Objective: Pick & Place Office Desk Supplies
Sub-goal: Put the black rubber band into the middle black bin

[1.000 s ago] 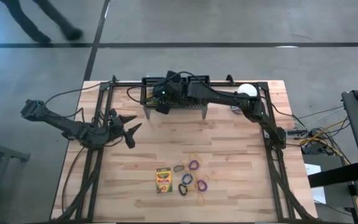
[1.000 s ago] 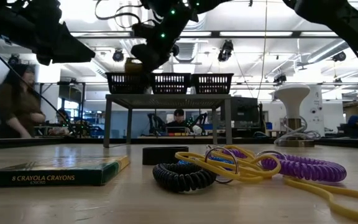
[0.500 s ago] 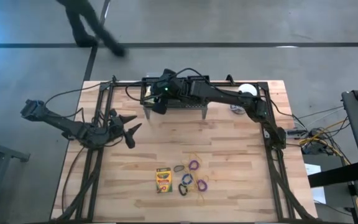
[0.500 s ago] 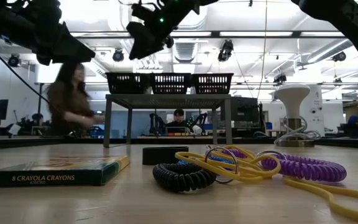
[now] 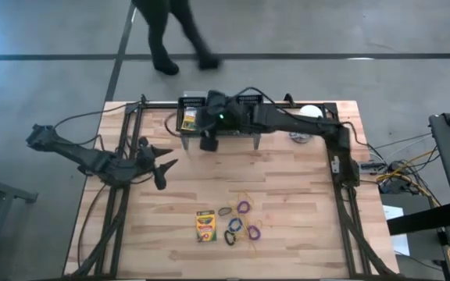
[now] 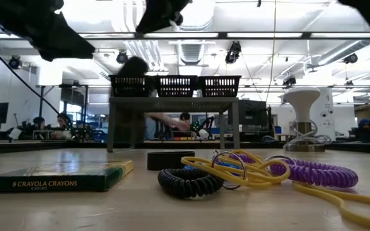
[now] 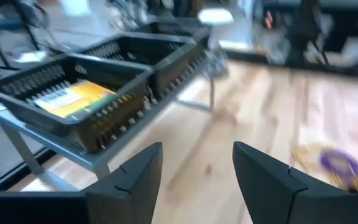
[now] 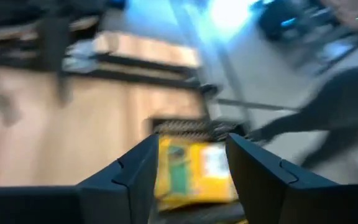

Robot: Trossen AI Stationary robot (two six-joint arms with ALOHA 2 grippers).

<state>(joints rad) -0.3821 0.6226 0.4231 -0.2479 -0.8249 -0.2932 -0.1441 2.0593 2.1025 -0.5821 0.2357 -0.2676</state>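
One yellow-and-green crayon box (image 5: 205, 225) lies flat on the table, seen too in the low view (image 6: 56, 178). Beside it lies a cluster of yellow rubber bands and purple, blue and black loops (image 5: 243, 222) (image 6: 262, 170). A second crayon box (image 5: 187, 121) (image 8: 194, 171) (image 7: 76, 98) lies in the leftmost black basket on the grey stand (image 5: 241, 131). My right gripper (image 5: 208, 143) (image 8: 188, 168) hangs open just above that basket's near right side, holding nothing. My left gripper (image 5: 160, 162) (image 7: 194, 177) waits open above the table's left part, pointing at the stand.
The stand with its three baskets (image 6: 175, 85) runs along the far edge. A white dome-shaped object (image 5: 309, 113) (image 6: 302, 115) sits at the far right. Cables trail along both side rails. A person walks on the floor beyond the far edge (image 5: 174, 35). Bare wood lies between stand and supplies.
My right gripper has risen above the leftmost basket and shifted slightly toward the table's right and near side; the yellow box seen under it a second ago now lies uncovered in that basket. A person has walked from left to right behind the table.
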